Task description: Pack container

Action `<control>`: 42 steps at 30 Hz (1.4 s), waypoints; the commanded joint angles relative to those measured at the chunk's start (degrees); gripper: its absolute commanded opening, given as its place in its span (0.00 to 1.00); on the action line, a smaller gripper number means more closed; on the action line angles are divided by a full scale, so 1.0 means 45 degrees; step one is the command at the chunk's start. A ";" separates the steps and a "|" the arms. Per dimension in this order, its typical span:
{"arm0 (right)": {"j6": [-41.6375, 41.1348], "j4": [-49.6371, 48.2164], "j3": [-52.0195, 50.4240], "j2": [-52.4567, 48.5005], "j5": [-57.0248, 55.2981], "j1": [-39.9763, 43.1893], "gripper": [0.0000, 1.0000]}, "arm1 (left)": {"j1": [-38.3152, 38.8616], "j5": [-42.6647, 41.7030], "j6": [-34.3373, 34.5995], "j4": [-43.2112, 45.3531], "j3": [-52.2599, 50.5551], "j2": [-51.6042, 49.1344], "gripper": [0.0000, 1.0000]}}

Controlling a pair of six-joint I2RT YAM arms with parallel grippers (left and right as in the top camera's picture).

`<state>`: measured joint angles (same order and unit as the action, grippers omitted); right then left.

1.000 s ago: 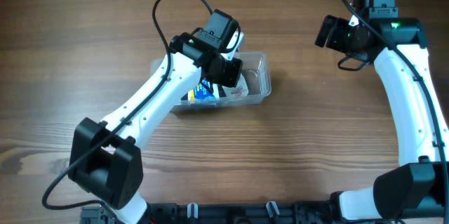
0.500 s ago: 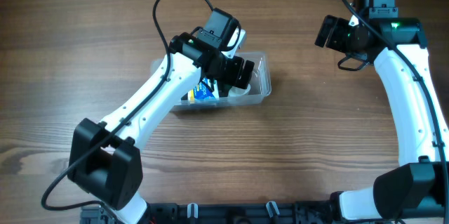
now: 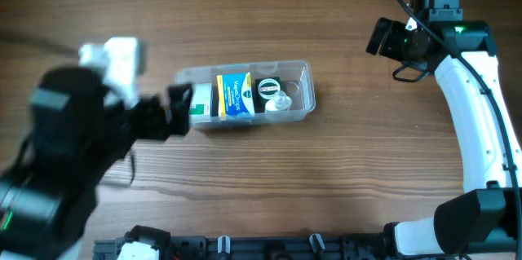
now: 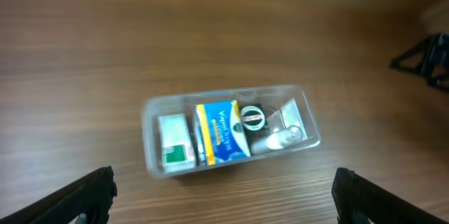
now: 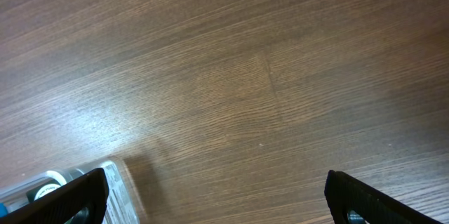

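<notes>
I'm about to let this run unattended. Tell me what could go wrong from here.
1. The left arm is blurred in the overhead view, with the open left pincer high above the table. It might clip the tub and shove it if it comes back down.
2. The small clear bottle seems to lie on its side at the right end. A jolt could roll it against the wall or tip it out.

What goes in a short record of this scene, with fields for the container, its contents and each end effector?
container: clear, no lid, on table
contents: green-white box, blue-yellow box, black item with round label, small bottle
left end effector: open, empty, above container
right end effector: open, empty, over table, apart from container
</notes>
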<state>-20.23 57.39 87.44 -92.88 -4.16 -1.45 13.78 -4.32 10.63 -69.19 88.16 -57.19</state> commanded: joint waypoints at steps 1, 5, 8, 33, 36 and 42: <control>0.0141 -0.0044 -0.0019 -0.0121 -0.0209 -0.0015 1.00 | -0.0457 0.0073 0.0117 -0.1166 0.0165 0.2098 1.00; 0.0146 -0.0044 -0.0019 -0.0121 -0.0209 -0.0015 1.00 | -0.0457 0.0073 0.0996 -0.3400 0.0165 0.4017 1.00; 0.0146 -0.0044 -0.0019 -0.0121 -0.0209 -0.0015 1.00 | -0.0457 0.0073 0.1175 -0.4274 0.0165 0.4614 1.00; 0.0141 -0.0044 -0.0019 -0.0121 -0.0204 -0.0015 1.00 | -0.1234 0.0160 0.0257 -0.0194 -0.7135 0.9296 1.00; 0.0141 -0.0044 -0.0019 -0.0121 -0.0209 -0.0015 1.00 | -0.1496 -0.0243 0.0087 0.2021 -0.9695 1.0894 1.00; 0.0146 -0.0044 -0.0019 -0.0121 -0.0209 -0.0015 1.00 | -0.1627 -0.1647 -0.1054 0.6295 -1.3517 1.2492 1.00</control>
<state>-20.23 57.34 87.44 -92.88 -4.16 -1.45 6.94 -9.04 8.71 -44.99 31.99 -2.81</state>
